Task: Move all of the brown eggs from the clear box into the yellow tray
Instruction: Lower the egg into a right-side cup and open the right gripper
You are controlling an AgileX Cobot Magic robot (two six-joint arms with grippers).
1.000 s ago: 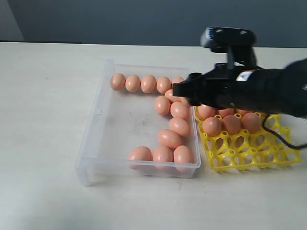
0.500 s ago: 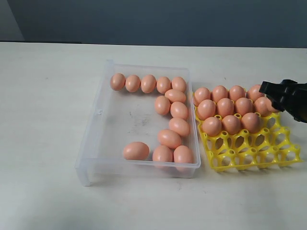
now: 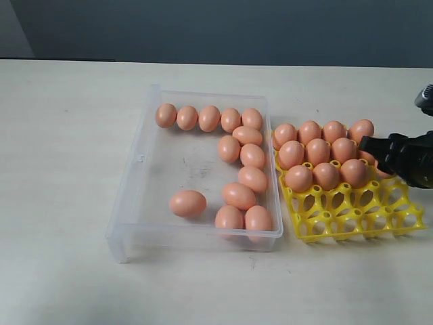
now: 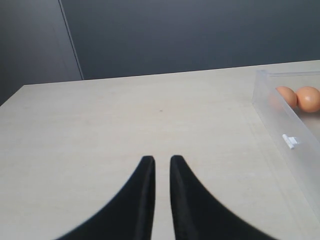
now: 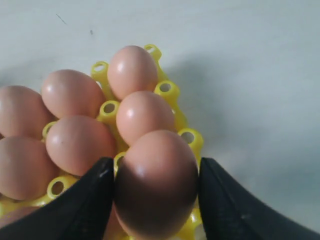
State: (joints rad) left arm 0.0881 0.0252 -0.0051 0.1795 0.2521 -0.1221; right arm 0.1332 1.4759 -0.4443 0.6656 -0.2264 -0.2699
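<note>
Black on either flank of the held egg (image 5: 157,185): clamped in the right gripper (image 5: 155,167) across its narrow width, both fingers (image 5: 95,200) touching shell, long axis running out along them toward the tips. Just beyond, the yellow tray (image 5: 167,90), filled cups packed tight beside the load; the cup under it hidden by the egg itself. Judged from that: a short drop straight down, little sideways travel, with care not to knock the seated neighbours.

In the exterior view, the same gripper (image 3: 371,145) at the right edge of the tray (image 3: 352,217), level with its middle rows. Egg partly hidden behind the black body there, so the grip clearer from the wrist. Shown in return, and missing at the wrist: nearest rows of cups bare, and a dozen or so brown eggs (image 3: 239,196) lying in the clear box (image 3: 142,159), lined along its far and right walls. One loose egg (image 3: 188,203) apart from the rest, long axis across the box. Most of them nearer the right arm, by the look of it.

Farthest off, the left gripper (image 4: 161,162): pinched nearly together on nothing, over bare table (image 4: 100,125), left of the box, outside the exterior view altogether.
</note>
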